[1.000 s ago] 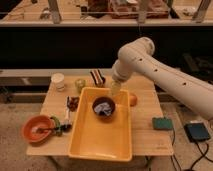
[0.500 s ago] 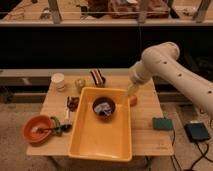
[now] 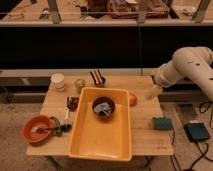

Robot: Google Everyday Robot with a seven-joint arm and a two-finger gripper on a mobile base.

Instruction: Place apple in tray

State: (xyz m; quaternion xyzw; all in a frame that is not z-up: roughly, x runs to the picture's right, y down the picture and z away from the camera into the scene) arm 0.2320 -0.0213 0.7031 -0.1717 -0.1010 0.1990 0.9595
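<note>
The apple [image 3: 132,99] is a small orange fruit lying on the wooden table, just outside the right rim of the tray and touching or nearly touching it. The tray [image 3: 85,142] is a large deep yellow bin in the middle of the table, with a small dark bowl [image 3: 104,106] inside at its far end. My gripper [image 3: 153,92] hangs at the end of the white arm, above the table's right edge, to the right of the apple and apart from it. It holds nothing that I can see.
An orange-red bowl [image 3: 37,128] with utensils sits front left. A white cup [image 3: 58,81], a pale green round object [image 3: 79,84] and a striped item [image 3: 97,77] stand along the back. A green sponge [image 3: 162,123] lies right of the tray. A dark box [image 3: 196,131] is on the floor.
My arm has swung right, from over the tray's far end to the table's right edge. The apple has stayed beside the tray's right rim.
</note>
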